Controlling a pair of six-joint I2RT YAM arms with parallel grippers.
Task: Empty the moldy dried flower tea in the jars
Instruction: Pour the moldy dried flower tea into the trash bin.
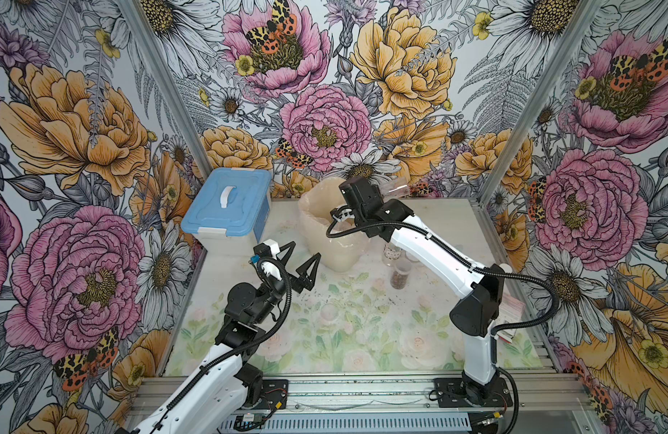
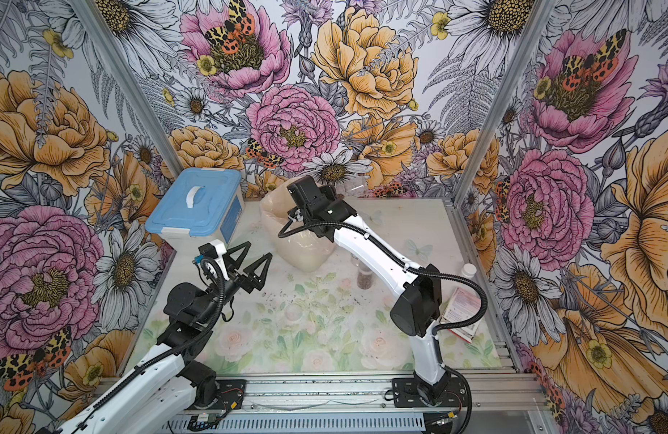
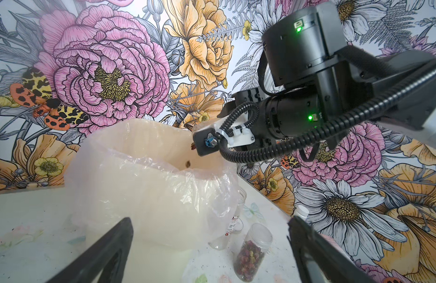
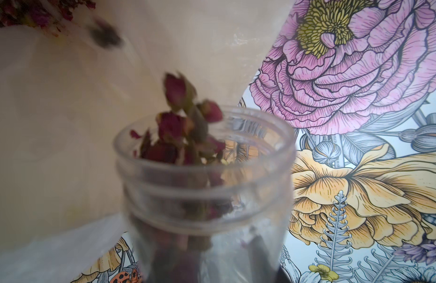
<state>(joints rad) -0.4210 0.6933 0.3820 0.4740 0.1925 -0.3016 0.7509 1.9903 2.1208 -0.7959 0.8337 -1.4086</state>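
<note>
The right gripper [image 1: 381, 192] is clamped on a clear jar [image 4: 204, 186], tilted with its mouth over the bag-lined bin [image 1: 324, 244] at the back of the desk [image 1: 343, 330]; dried flower tea [image 4: 185, 137] tumbles from the mouth. The left gripper [image 1: 306, 251] hangs spread wide above the desk. A second jar [image 1: 400, 276] of tea stands near the bin

Three jars [image 1: 401, 274], one bin [image 1: 340, 255], one box [image 1: 227, 214]

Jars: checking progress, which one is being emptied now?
The raised jar tipped over the bag-lined bin, rosebuds spilling out; the bud-filled jar and the labelled jar stand on the table.
</note>
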